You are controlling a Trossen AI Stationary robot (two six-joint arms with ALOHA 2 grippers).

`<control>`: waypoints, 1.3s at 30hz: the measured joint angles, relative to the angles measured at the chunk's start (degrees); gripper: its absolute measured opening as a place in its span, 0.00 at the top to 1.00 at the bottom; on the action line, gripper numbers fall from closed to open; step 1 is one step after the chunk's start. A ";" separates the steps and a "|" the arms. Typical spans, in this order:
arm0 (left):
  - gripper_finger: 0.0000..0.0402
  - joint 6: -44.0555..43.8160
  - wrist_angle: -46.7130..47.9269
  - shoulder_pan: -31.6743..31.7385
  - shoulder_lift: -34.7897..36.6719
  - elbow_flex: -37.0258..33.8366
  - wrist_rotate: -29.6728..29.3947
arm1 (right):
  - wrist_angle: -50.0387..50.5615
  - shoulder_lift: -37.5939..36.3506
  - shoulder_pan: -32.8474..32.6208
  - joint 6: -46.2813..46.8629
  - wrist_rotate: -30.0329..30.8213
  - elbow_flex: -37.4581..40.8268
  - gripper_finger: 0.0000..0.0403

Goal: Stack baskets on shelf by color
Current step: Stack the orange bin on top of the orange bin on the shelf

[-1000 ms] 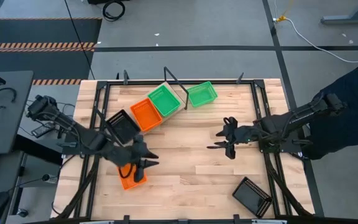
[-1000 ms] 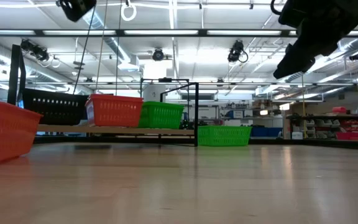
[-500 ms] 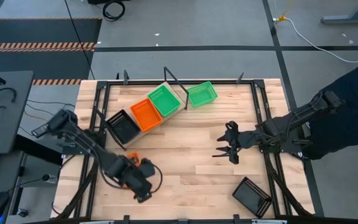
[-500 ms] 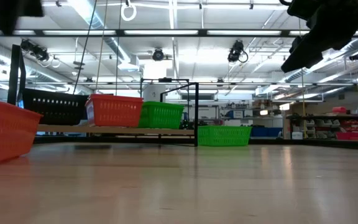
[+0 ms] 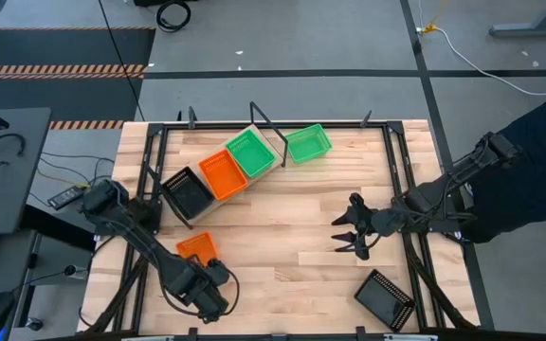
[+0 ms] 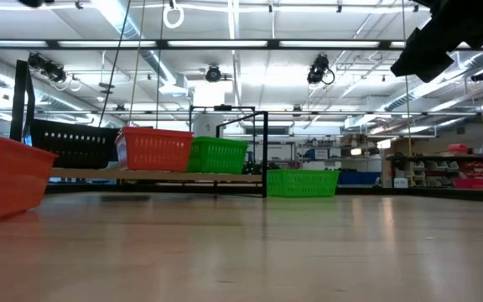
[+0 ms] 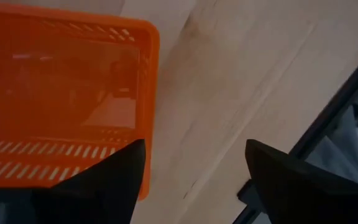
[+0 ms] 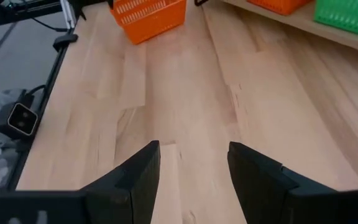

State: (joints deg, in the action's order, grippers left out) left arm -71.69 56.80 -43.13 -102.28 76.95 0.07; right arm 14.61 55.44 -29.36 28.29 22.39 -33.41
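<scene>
Nearest to me: small orange plastic mesh basket (image 5: 197,247), just beside left gripper (image 5: 211,296), fingers spread, empty.
Right gripper (image 5: 354,239): spread, well apart.

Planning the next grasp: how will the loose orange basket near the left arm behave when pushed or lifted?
The orange basket looks like thin perforated plastic, so probably light and a bit flexible at the rim. It sits flat on the smooth table, so a push would likely slide it rather than tip it.

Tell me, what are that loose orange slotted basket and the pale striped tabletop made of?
The loose orange slotted basket looks like moulded plastic: thin, glossy, slightly see-through walls with slots. The pale striped tabletop looks like wood: joined planks with grain, matte finish.
</scene>
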 joint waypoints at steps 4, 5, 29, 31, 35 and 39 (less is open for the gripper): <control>0.33 -0.06 -1.44 -0.22 -2.10 -0.07 1.27 | 0.02 0.02 -1.34 0.79 1.12 0.00 0.52; 0.34 0.10 -1.63 -0.23 -2.86 -0.07 1.49 | -0.01 0.04 -1.62 0.94 1.71 0.00 0.52; 0.99 1.87 -4.76 -0.13 -8.42 -0.10 6.04 | -0.48 0.04 -2.47 1.12 3.56 -0.02 0.52; 0.99 1.85 -5.02 -0.13 -8.42 0.13 6.27 | -0.48 0.04 -2.47 1.12 3.55 -0.02 0.52; 0.99 1.89 -3.94 -0.04 -8.42 2.21 6.82 | -0.48 0.04 -2.47 1.12 3.55 -0.02 0.52; 1.00 1.91 2.86 -0.04 -8.37 8.48 6.32 | -0.48 0.04 -2.47 1.12 3.54 -0.02 0.52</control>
State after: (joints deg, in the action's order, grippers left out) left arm -69.78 59.65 -43.18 -110.65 85.43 6.39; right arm 14.13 55.48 -31.83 29.41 25.93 -33.43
